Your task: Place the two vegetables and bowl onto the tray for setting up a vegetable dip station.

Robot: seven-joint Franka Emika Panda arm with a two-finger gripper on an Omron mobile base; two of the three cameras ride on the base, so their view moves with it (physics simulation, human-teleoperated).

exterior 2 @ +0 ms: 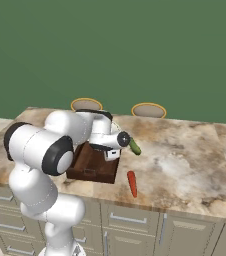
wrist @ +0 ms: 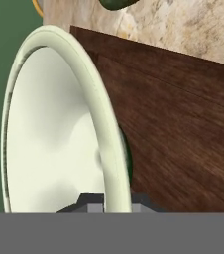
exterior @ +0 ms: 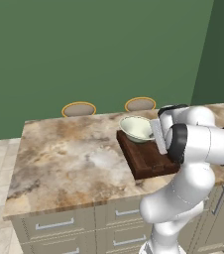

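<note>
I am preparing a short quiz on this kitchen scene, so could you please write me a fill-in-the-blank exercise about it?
1. The gripper is shut on the rim of the ____.
2. The bowl is held tilted above the dark brown ____.
3. The orange-red carrot lies on the ____, beside the tray.
4. The cucumber is dark ____ in colour.

Missing words: bowl; tray; counter; green

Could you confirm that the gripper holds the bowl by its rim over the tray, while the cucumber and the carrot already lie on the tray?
Not quite: the gripper does hold the bowl by its rim over the tray, but the cucumber and carrot lie on the counter beside the tray, as the right base view shows.
</note>
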